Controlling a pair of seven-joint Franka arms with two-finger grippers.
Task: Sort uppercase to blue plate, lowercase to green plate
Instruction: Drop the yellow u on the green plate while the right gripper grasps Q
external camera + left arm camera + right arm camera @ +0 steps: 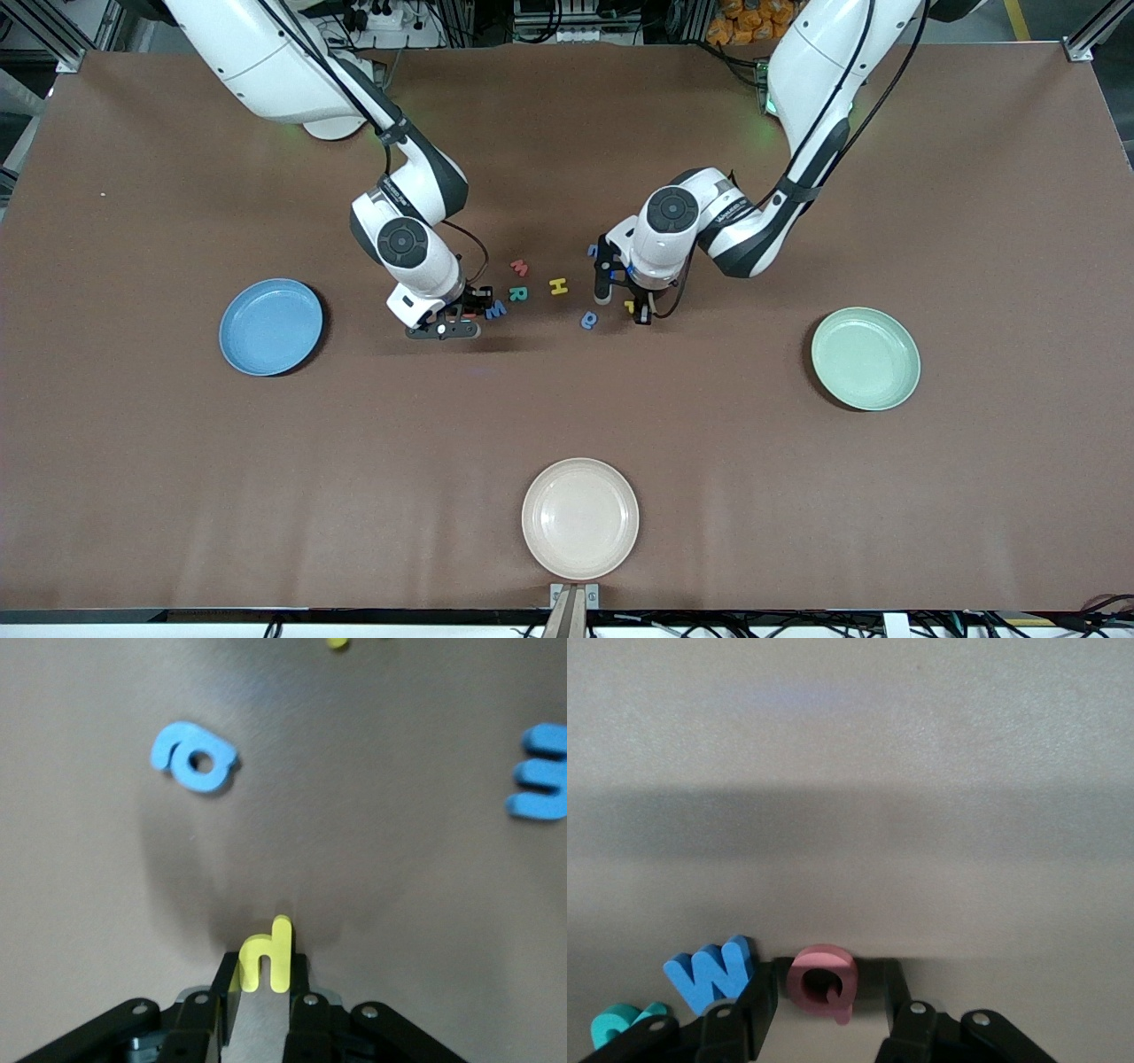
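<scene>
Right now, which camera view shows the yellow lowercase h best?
The left wrist view: the yellow h stands close up between the left tool fingers, shape clear. The front view shows only a yellow speck under that tool. The right wrist view misses it.

No readable text beyond the foam letters (558,286).

High front camera faces both arms; each wrist camera looks close along its fingers at tabletop letters.
</scene>
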